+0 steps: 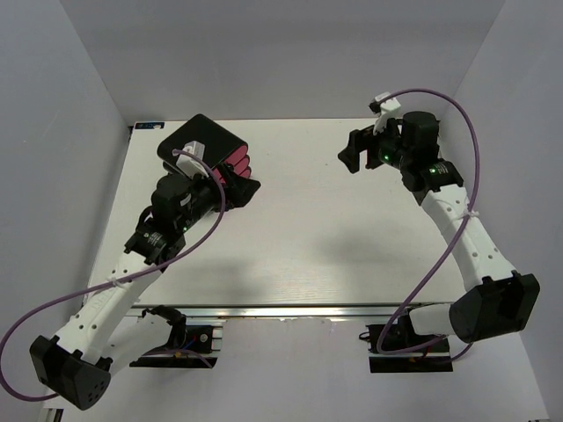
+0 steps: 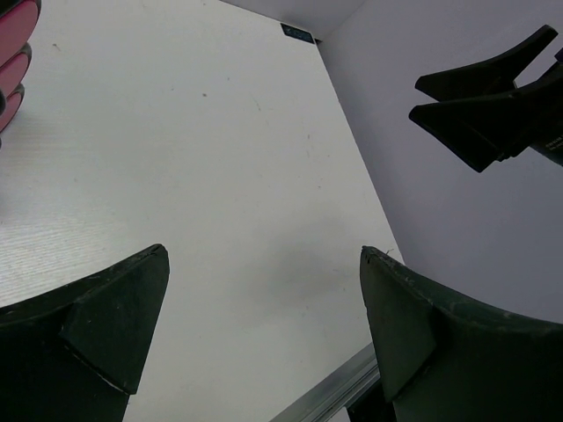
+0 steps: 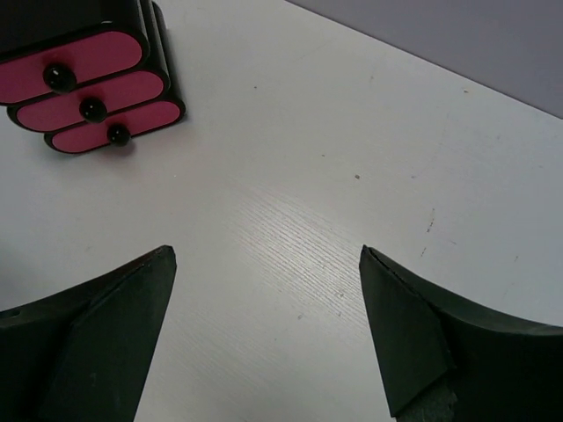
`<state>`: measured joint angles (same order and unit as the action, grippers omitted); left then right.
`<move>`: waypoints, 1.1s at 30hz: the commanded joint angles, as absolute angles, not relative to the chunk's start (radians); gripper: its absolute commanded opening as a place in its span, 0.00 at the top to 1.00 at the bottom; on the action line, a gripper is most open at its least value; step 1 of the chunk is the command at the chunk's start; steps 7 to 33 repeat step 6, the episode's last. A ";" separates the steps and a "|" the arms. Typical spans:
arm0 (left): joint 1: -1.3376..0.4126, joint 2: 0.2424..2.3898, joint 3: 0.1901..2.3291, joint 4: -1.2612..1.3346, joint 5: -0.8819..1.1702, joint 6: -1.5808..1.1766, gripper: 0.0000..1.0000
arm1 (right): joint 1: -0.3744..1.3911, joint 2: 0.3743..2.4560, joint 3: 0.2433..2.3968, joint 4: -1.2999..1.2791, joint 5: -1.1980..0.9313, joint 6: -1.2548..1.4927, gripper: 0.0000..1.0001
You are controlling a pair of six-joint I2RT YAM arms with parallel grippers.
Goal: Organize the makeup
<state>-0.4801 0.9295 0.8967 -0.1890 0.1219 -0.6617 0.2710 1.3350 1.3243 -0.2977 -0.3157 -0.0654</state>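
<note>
No makeup shows in any view. My left gripper (image 1: 239, 187) hangs open just in front of the black box with pink drawers (image 1: 204, 145) at the back left, with nothing between its fingers (image 2: 123, 308). My right gripper (image 1: 352, 156) is open and empty over the back right of the white table (image 1: 334, 246). In the right wrist view the box (image 3: 92, 83) stands far off at the upper left, its three pink drawer fronts pushed in, and only bare table lies under the open gripper (image 3: 266, 255). The left wrist view catches the right gripper (image 2: 479, 105) at upper right.
Grey walls close in the table on the left, back and right. A metal rail (image 1: 290, 310) runs along the near edge by the arm bases. The pink drawer fronts (image 2: 13, 53) show at the left edge of the left wrist view.
</note>
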 commanded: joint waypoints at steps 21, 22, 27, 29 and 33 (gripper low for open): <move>-0.477 0.891 0.890 -0.118 0.155 -0.657 0.02 | 0.256 1.270 1.342 -0.308 -0.267 -0.006 0.10; -0.477 0.891 0.890 -0.118 0.155 -0.657 0.02 | 0.256 1.270 1.342 -0.308 -0.267 -0.006 0.10; -0.477 0.891 0.890 -0.118 0.155 -0.657 0.02 | 0.256 1.270 1.342 -0.308 -0.267 -0.006 0.10; -0.477 0.891 0.890 -0.118 0.155 -0.657 0.02 | 0.256 1.270 1.342 -0.308 -0.267 -0.006 0.10; -0.477 0.891 0.890 -0.118 0.155 -0.657 0.02 | 0.256 1.270 1.342 -0.308 -0.267 -0.006 0.10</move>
